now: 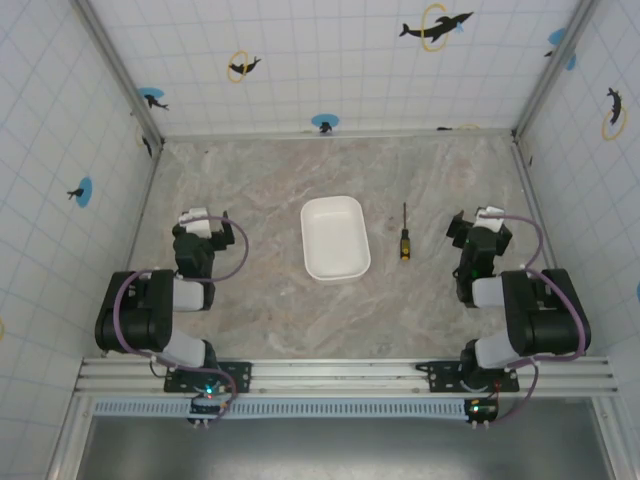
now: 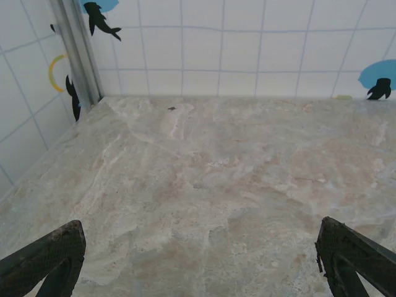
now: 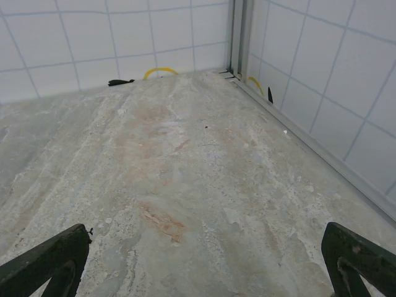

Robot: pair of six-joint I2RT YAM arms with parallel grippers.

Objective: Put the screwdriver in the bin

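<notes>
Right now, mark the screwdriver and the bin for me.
screwdriver [image 1: 404,233]: top external view, where the shaft meets the handle.
bin [image 1: 333,238]: top external view, bare middle of its floor.

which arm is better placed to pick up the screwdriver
Right. The screwdriver lies right of the bin, nearer the right gripper; the left gripper sits left of the bin. Both jaws stand open.

The beige marble-patterned desk [image 1: 270,320] looks smooth and matt, like stone. The shallow white rectangular bin [image 1: 334,238] looks like smooth plastic with a slight shine. The slim screwdriver [image 1: 404,236] has a thin dark metal shaft and a black-and-yellow handle. The white tiled walls [image 1: 330,60] look smooth.
</notes>
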